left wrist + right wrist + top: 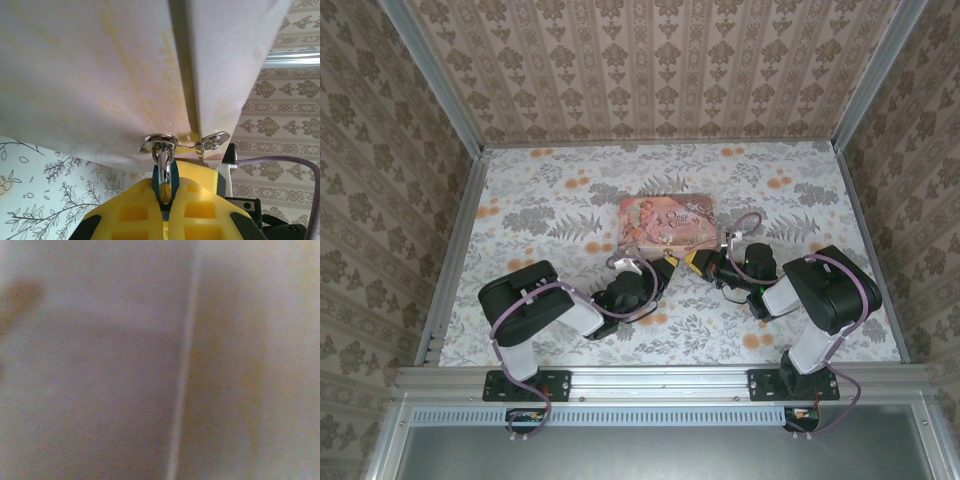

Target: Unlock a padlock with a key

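A tabletop (520, 215) covered in a white cloth, printed with grey foliage and orange blossoms, is lying inside an enclosure. Walls (650, 70) papered in beige damask stripes are standing on three sides, and aluminium rails (660, 380) are framing the near edge and the corners. A pink tin (665, 222), flat and rectangular with a picture printed on its lid, is sitting at the table's centre. The left gripper (166, 207) is holding position at the tin's near wall, at 6 o'clock from the lid. Its yellow, waffle-ribbed fingers (132, 210) are pinching closed on the padlock (163, 189). The padlock is a small bluish body whose polished silver shackle (165, 162) is passing through the shiny hasp (160, 140) on the tin's pale, smooth wall. The right gripper (708, 264) is sitting just beside the tin at 5 o'clock. Its jaws are nearly closed, and its wrist camera is giving a blur of pale surface crossed by one light seam (182, 390).
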Motion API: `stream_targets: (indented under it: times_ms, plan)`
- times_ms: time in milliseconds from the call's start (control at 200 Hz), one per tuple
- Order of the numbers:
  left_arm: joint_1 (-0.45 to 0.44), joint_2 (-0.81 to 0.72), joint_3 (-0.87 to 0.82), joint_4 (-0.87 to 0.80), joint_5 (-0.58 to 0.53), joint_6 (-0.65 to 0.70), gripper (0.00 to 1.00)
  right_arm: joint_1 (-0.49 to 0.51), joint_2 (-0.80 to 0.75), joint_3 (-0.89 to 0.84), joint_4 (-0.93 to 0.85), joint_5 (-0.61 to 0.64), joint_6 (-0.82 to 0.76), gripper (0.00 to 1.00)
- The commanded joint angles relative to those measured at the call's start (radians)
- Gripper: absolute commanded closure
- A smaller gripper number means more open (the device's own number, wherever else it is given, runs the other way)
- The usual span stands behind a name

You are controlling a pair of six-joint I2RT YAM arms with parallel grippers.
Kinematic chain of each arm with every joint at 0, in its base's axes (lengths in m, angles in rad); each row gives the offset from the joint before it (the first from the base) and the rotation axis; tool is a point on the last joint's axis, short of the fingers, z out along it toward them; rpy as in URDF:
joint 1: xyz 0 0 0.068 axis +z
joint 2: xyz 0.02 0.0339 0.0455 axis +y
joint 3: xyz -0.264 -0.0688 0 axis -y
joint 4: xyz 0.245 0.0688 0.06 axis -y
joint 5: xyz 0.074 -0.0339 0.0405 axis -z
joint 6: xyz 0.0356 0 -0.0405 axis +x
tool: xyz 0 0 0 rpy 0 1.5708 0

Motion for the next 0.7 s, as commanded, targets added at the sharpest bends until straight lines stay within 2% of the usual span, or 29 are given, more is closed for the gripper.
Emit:
stream_targets:
  times_ms: [0,150,330,525,590,695]
  plan:
    - [-0.065,-0.035,0.039,0.109,0.213,-0.006,1.00,0.022,-0.025,0.049,0.057,0.004,0.000,1.00]
    - [-0.065,-0.027,0.050,0.109,0.206,-0.003,1.00,0.046,-0.024,0.027,0.062,0.051,0.042,1.00]
    - [-0.065,-0.003,0.065,0.109,0.207,-0.008,1.00,0.130,-0.095,0.011,0.058,0.135,0.108,1.00]
    - [-0.065,0.014,0.073,0.109,0.203,-0.011,1.00,0.169,-0.185,-0.008,-0.103,0.182,-0.050,1.00]
    - [-0.066,0.015,0.070,0.109,0.199,-0.008,1.00,0.170,-0.193,-0.029,-0.091,0.205,-0.105,1.00]
    - [-0.066,0.018,0.067,0.109,0.189,-0.007,1.00,0.173,-0.171,-0.038,-0.045,0.202,-0.045,1.00]
